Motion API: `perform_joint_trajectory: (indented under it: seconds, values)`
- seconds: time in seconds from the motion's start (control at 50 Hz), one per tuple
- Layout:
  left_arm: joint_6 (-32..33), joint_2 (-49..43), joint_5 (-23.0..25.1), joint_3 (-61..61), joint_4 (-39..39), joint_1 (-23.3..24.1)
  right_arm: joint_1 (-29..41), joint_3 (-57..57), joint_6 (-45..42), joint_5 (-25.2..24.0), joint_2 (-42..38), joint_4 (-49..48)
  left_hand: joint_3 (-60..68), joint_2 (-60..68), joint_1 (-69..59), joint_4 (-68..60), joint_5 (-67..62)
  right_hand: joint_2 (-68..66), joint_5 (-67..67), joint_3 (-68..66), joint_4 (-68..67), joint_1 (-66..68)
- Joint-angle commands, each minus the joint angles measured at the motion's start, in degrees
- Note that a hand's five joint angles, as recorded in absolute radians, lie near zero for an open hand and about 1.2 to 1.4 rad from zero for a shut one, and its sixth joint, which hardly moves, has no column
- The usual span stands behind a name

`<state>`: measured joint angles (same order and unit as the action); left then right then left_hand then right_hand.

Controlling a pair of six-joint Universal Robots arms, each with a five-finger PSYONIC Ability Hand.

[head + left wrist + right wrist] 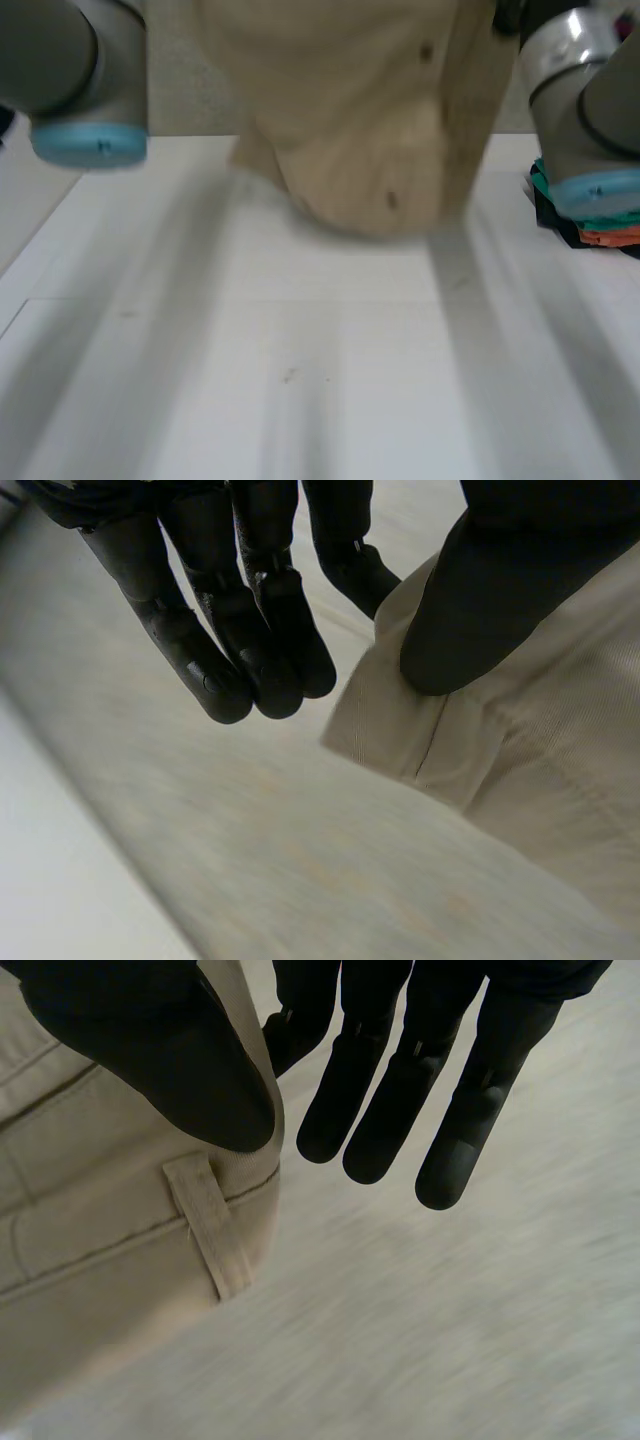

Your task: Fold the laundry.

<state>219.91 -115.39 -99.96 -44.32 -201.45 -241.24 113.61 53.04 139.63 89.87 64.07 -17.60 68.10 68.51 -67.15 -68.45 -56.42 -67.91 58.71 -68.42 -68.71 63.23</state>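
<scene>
- Trousers (370, 130), beige (a belt loop (205, 1225) says so), hang in the upper centre of the head view. The lower bulge is just above the white table (300, 380), or perhaps brushing it; cannot tell which.
- Upper left of the frame: left arm (70, 80), raised over the table's far edge.
- Left hand (230, 610): most fingers straight and free of the cloth. The thumb (480, 610) presses a folded edge against the one finger behind it. A pinch hold, and a thin one.
- Right hand (390, 1110): same pattern. Its thumb (170, 1060) clamps the waistband beside the belt loop, other fingers straight and clear.
- Upper right: right arm (590, 110). Beneath it, at the right edge, a stack of folded clothes (600, 225) in teal, black and orange.
- Risk: each pinch takes little cloth, so a quick swing or a snag on the table could pull one edge free. The trousers would then drop lopsided.
- Risk: lowering too far right could drag cloth over the stack and upset it.
- Risk: the hanging bulge may crease if set down before it is drawn flat.
</scene>
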Motion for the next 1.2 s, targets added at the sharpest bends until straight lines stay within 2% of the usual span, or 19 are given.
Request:
perform_joint_trajectory:
  seconds: [0.02, 0.12, 0.26, 0.38, 0.46, 0.58, 0.64, 0.7, 0.8, 0.9, 0.94, 1.1, 1.2]
  values:
    - [-1.2, 0.6, -3.0, 1.2, -0.1, -0.7, -0.2, 0.8, 1.7, -3.6, 0.7, -7.2, 11.9, 11.5, -12.9, -11.6, -13.6, -12.1, 11.3, -11.6, -11.3, 16.8]
    - [-3.9, 0.7, -1.3, -5.4, 5.8, -0.7, 0.8, 5.5, 1.8, -5.7, 0.5, -5.4, 11.9, 11.5, -12.9, -11.6, -13.6, -12.1, 11.3, -11.6, -11.3, 16.8]
    - [-5.5, 0.6, -1.5, -20.3, 6.5, -0.8, 1.3, 16.5, 1.8, -9.4, -1.7, -4.8, 11.9, 11.5, -12.9, -11.6, -13.6, -12.1, 11.3, -11.6, -11.3, 16.8]
    - [-5.5, -1.0, -1.9, -35.1, 6.5, 0.9, -0.1, 23.9, 1.3, -10.0, -7.5, -1.3, 11.9, 11.5, -12.9, -11.6, -13.6, -12.1, 11.3, -11.6, -11.3, 16.8]
    - [-5.6, -2.0, -2.1, -41.4, 6.8, 2.4, -1.5, 28.2, -1.4, -10.1, -10.5, 5.4, 11.9, 11.5, -12.9, -11.6, -13.6, -12.1, 11.3, -11.6, -11.3, 16.8]
    - [-6.2, -0.3, -1.8, -46.3, 7.1, 3.8, -2.4, 29.8, -3.1, -10.6, -7.4, 16.1, 11.9, 11.5, -12.9, -11.6, -13.6, -12.1, 11.3, -11.6, -11.3, 16.8]
    - [-6.4, 2.5, -1.8, -47.6, 7.7, 4.4, -3.1, 29.0, -0.3, -11.3, -3.5, 22.2, 11.9, 11.5, -12.9, -11.6, -13.6, -1.0, 0.2, -0.5, -0.2, 5.7]
    - [-6.4, 4.6, -1.4, -48.3, 8.1, 4.6, -4.1, 27.1, 4.9, -12.3, -0.1, 27.5, 11.9, 11.5, -12.9, -11.6, -13.6, 22.3, -23.1, 22.8, 23.1, -17.7]
    - [-6.4, 5.4, -0.9, -48.6, 8.9, 4.4, -5.3, 22.2, 12.7, -12.6, 0.2, 35.7, 11.9, 11.5, -12.9, -11.6, -13.6, 28.6, -29.4, 29.1, 29.4, -24.0]
    - [-6.8, 5.4, -0.7, -47.9, 9.1, 3.9, -5.6, 17.5, 12.1, -12.5, -3.9, 41.9, 11.9, 11.5, -12.9, -11.6, -13.6, 31.2, -32.0, 31.7, 32.0, -26.5]
    - [-7.1, 5.2, -0.7, -47.2, 9.1, 3.8, -5.4, 17.4, 9.9, -12.4, -5.4, 42.2, 11.9, 11.5, -12.9, -11.6, -13.6, 31.2, -32.0, 31.7, 32.0, -26.5]
    - [-9.0, 5.3, -0.8, -45.4, 10.3, 4.0, -4.2, 17.6, 3.5, -12.5, -12.1, 29.2, 11.9, 11.5, -12.9, -11.6, -13.6, 36.0, -36.8, 36.5, 36.8, -31.4]
    - [-9.1, 5.2, -1.0, -45.3, 10.6, 4.3, -3.4, 15.3, 2.4, -12.2, -16.0, 23.9, 11.9, 11.5, -12.9, -11.6, -13.6, 35.9, -36.7, 36.4, 36.7, -31.2]
